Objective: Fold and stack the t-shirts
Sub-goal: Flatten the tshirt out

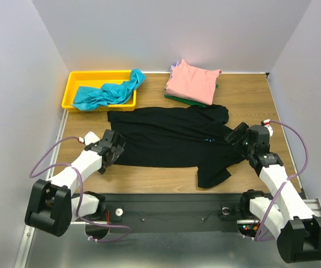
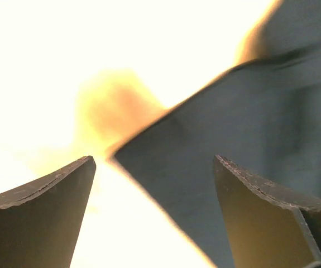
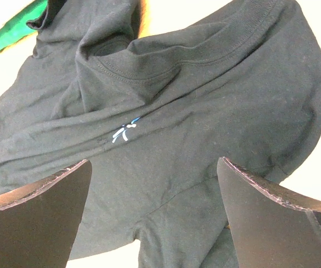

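The black t-shirt (image 1: 171, 139) lies spread across the middle of the table, one sleeve hanging toward the near edge. My left gripper (image 1: 114, 146) is open at its left hem; in the left wrist view a corner of the black cloth (image 2: 249, 139) lies between the fingers (image 2: 43, 218). My right gripper (image 1: 237, 138) is open over the shirt's right end near the collar; the right wrist view shows the black cloth (image 3: 205, 111) and its small blue print (image 3: 124, 133). The teal shirt (image 1: 107, 92) lies crumpled in the bin. A folded salmon-pink shirt (image 1: 193, 81) tops a stack with green (image 1: 178, 99) and lavender edges.
A yellow plastic bin (image 1: 75, 82) stands at the back left. The folded stack sits at the back centre-right. Grey walls close in the table on three sides. Cables loop beside both arms. A green cloth edge (image 3: 15, 33) shows in the right wrist view.
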Motion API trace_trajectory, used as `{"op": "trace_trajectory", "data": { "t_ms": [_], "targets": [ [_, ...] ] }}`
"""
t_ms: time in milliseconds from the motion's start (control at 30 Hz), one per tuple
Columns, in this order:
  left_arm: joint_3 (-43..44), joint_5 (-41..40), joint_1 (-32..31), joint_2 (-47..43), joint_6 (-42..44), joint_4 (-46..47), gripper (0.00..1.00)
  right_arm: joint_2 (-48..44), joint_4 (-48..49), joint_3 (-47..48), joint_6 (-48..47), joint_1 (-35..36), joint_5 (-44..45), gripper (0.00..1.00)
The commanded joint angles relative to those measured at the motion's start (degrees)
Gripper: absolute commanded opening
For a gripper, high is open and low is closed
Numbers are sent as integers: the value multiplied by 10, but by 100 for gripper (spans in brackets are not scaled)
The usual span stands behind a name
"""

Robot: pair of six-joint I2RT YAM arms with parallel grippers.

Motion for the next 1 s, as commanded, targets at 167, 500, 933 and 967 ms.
{"op": "trace_trajectory", "data": {
  "t_ms": [167,500,933,967],
  "targets": [
    [-56,8,8,-19,-69,-26,94,-6,2,-4,13,2,23,100],
    [-37,19,20,50,-39,42,74,-18,1,-8,16,2,16,100],
    [-25,70,16,79,25,31,55,-12,1,-20,21,2,42,100],
    [-24,71,15,81,26,31,54,-9,1,-20,20,2,42,100]
  ]
}}
